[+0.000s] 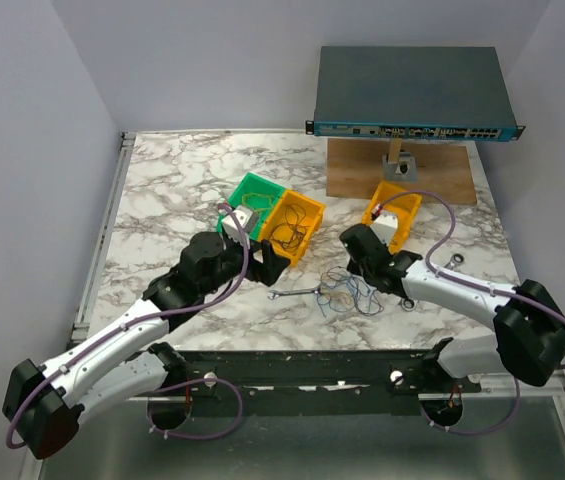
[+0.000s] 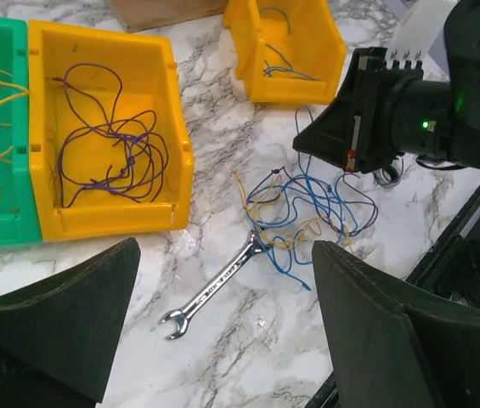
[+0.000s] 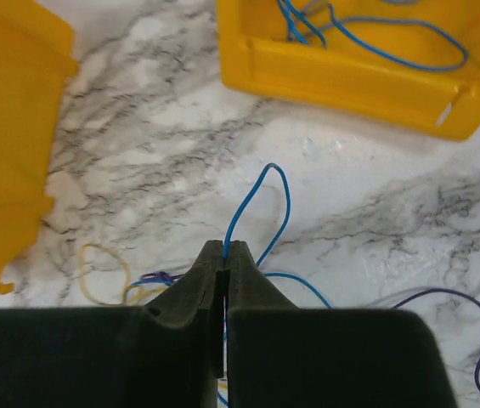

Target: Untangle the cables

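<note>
The cables [image 1: 347, 293] lie in a loose tangle of blue, yellow and purple wires [image 2: 307, 208] on the marble near the front edge. My right gripper [image 3: 225, 248] is shut on a blue cable [image 3: 265, 191], which loops up out of its tips. From above, that gripper [image 1: 354, 262] sits at the tangle's far edge. My left gripper [image 2: 227, 255] stands wide open left of the tangle [image 1: 272, 265], with nothing between its fingers, over a silver wrench [image 2: 214, 285].
The wrench [image 1: 297, 293] touches the tangle's left side. A green bin [image 1: 252, 190] and a yellow bin [image 1: 307, 210] holding purple wires stand behind my left gripper. Another yellow bin [image 1: 409, 205] with blue wires is behind my right. A network switch [image 1: 412, 90] is held up on a post above a wooden board [image 1: 362, 170] at the back.
</note>
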